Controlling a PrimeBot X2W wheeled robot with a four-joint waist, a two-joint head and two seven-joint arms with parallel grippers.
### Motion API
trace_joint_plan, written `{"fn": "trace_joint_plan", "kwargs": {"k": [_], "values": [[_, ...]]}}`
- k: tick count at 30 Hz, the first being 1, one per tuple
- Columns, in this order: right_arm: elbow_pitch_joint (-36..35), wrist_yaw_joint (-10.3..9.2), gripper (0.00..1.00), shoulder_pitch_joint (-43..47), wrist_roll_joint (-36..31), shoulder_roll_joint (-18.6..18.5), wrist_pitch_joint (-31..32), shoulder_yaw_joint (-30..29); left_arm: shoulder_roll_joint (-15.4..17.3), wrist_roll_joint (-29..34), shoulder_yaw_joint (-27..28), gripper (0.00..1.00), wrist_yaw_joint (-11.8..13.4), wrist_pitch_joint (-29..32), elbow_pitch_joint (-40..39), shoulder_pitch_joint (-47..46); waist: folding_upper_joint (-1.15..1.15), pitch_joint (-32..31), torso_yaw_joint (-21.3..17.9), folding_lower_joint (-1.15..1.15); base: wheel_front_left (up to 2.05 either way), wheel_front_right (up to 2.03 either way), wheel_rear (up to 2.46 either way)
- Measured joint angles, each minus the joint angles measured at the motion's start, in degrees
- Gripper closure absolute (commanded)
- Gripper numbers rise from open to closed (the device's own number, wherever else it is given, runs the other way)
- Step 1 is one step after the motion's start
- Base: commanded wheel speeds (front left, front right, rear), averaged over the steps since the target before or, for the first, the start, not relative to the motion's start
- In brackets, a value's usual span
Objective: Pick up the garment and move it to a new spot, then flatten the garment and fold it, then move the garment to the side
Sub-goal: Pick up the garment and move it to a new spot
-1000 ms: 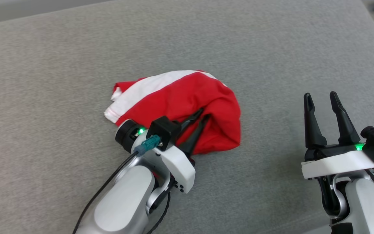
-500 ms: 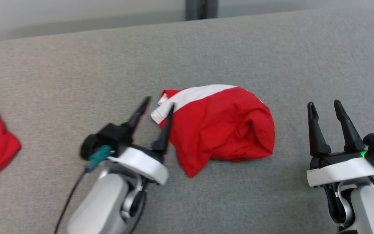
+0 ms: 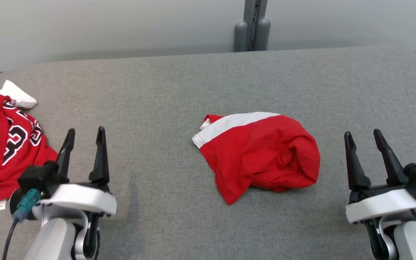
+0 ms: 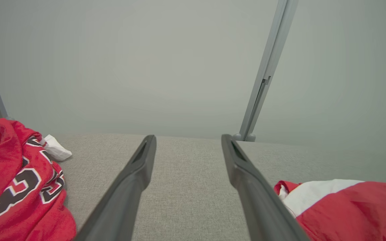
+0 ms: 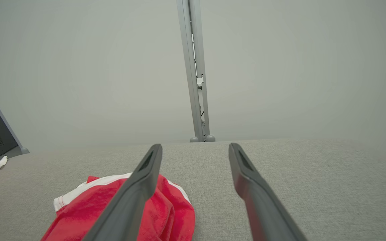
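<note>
The garment, red with a white band, lies crumpled in a loose bundle in the middle of the grey table; it also shows as the garment at the lower right of the left wrist view and the garment at the lower left of the right wrist view. My left gripper stands open at the lower left, well apart from it, with nothing between its fingers. My right gripper stands open at the lower right, just right of the bundle, also empty.
A red jersey with black-and-white numerals lies heaped at the table's left edge, with a white cloth piece behind it. A grey post rises behind the table's far edge, before a pale wall.
My left gripper let go of the garment, opened, and drew back to the lower left. The camera has tilted and turned, bringing the jersey and wall into view. The right gripper stays open.
</note>
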Motion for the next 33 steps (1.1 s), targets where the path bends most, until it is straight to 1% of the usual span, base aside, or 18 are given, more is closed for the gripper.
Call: {"fn": "trace_joint_plan", "kwargs": {"k": [3,7,10,22,33], "values": [[-0.2,0.00,0.00,1.1,-0.5,-0.1,0.4,-0.4,0.7,-0.1,1.4,0.00,-0.6,0.0,-1.3,2.5,0.00,-1.2,0.6,0.00,0.00,0.00,0.00],[-0.5,0.00,0.00,2.3,-1.4,-0.1,1.0,-0.6,1.4,-0.1,1.6,0.00,-1.5,0.0,-2.0,5.4,0.00,-2.5,0.9,0.00,0.00,0.00,0.00],[-0.5,0.00,0.00,3.3,-2.0,-0.1,1.5,-0.6,1.6,-0.1,1.8,0.00,-1.6,0.0,-2.6,7.3,0.00,-3.5,0.9,0.00,0.00,0.00,0.00],[-1.0,0.00,0.00,6.7,-2.7,-0.3,3.5,-1.1,2.3,0.1,1.2,0.00,-0.7,0.9,-5.2,12.8,0.00,-7.8,0.4,0.00,0.00,0.00,0.00],[-1.8,0.00,0.00,7.3,-2.7,0.3,4.0,-1.0,2.6,-0.2,0.6,0.00,0.3,2.7,-6.7,13.9,0.00,-8.5,-0.4,0.00,0.00,0.00,0.00]]}}
